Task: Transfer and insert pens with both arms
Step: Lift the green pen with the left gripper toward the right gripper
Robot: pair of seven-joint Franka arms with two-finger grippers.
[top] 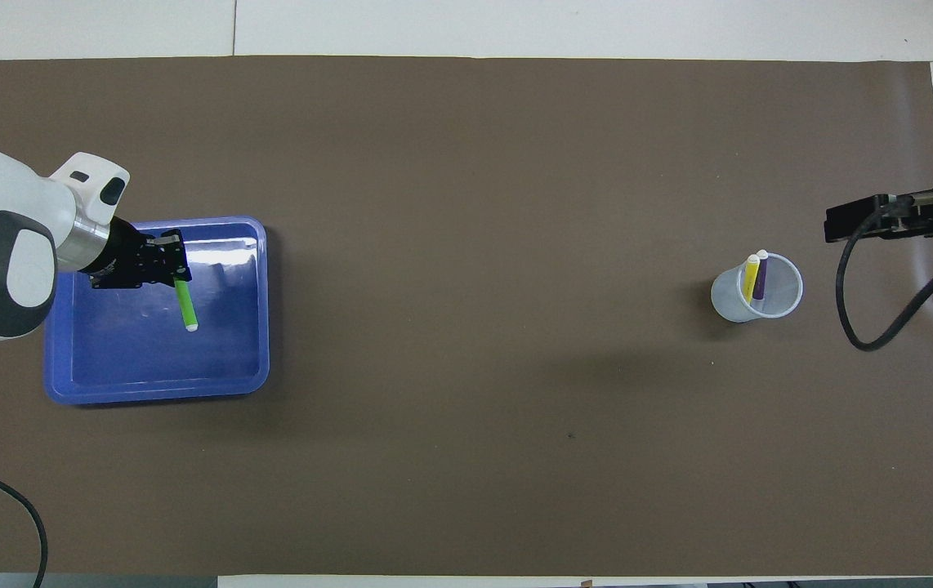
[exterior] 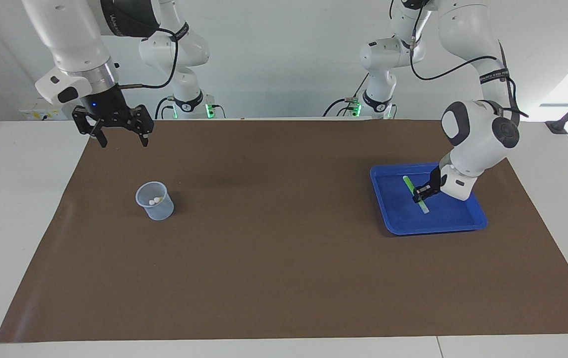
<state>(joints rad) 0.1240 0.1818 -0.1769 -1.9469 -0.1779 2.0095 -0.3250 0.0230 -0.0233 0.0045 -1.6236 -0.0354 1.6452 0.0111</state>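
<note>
The green pen (exterior: 416,194) hangs above the blue tray (exterior: 473,221), the left gripper (exterior: 421,193) holding it, its fingers narrowed around its shaft. Yellow pen (top: 751,278) and purple pen (top: 761,274) stand in the cup (top: 729,300). Right gripper (exterior: 121,134) waits above the desk (exterior: 284,258), fingers wide to receive.

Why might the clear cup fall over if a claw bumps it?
The clear cup looks thin and light, so a nudge would probably slide or tip it. The yellow pen and purple pen lean against one wall, perhaps tipping it more easily.

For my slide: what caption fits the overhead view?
Left gripper holds green pen above blue tray; right gripper waits.
</note>
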